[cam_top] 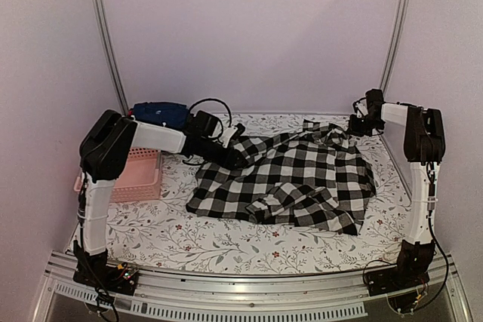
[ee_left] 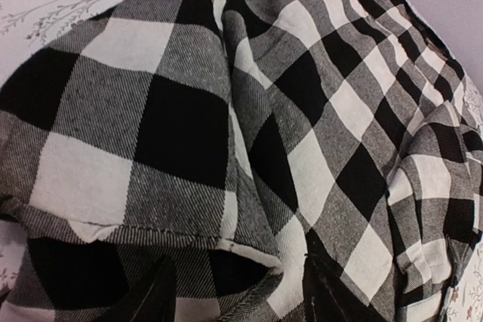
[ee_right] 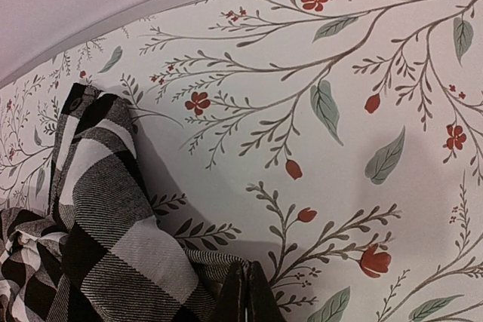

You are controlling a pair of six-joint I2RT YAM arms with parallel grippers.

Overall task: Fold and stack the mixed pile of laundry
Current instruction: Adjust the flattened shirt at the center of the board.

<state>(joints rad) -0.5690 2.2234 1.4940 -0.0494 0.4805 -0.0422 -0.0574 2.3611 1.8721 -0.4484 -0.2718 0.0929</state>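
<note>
Checked shirt (cam_top: 302,175) under left tool (cam_top: 235,156)

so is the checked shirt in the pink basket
No, the checked shirt lies spread on the table, right of the basket.

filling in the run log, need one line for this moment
checked shirt: spread out, rumpled, unfolded | left gripper: open over shirt's edge | right gripper: shut at shirt's far corner, hold unclear
</note>
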